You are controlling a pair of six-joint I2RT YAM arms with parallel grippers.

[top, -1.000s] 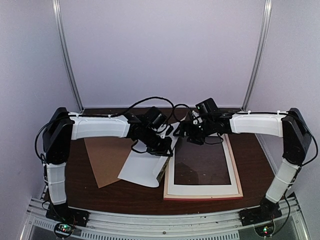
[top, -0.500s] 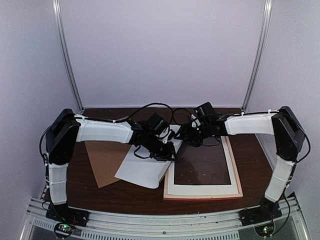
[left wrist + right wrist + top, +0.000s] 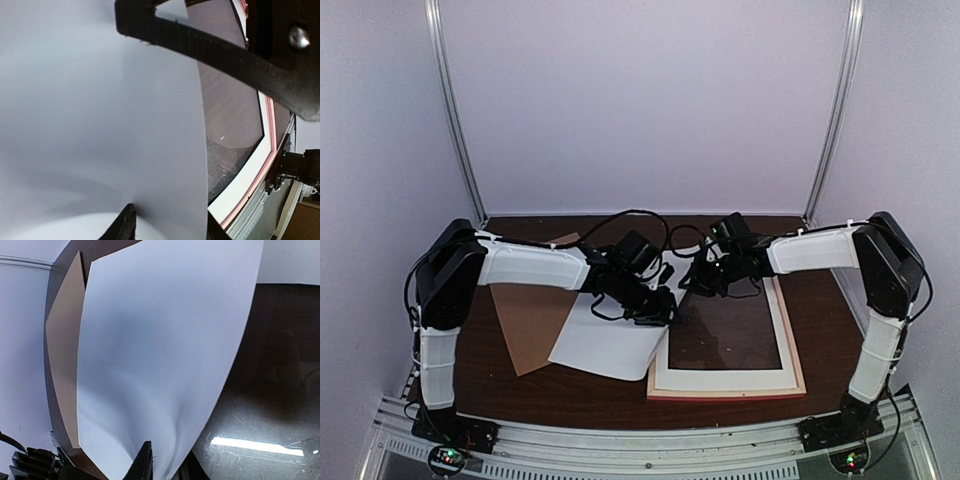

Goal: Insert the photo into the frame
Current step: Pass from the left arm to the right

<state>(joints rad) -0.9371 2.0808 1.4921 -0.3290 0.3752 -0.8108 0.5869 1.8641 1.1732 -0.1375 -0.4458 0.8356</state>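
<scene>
The photo lies white back up, left of the frame, its right edge overlapping the frame's left rail. The frame lies flat with a white mat inside it and a pink rail. My left gripper sits at the photo's right edge. In the left wrist view the photo passes between its jaws, which stand apart. My right gripper is at the photo's far corner. There the sheet buckles between the pinched fingers.
A plain brown backing board lies on the dark table left of the photo, partly under it, and shows again as the board in the right wrist view. Dark glass fills the mat's window. Cables loop between the two wrists.
The curled photo has flattened and slid right toward the frame. My left jaws have opened off it; my right jaws have closed on its far corner.
</scene>
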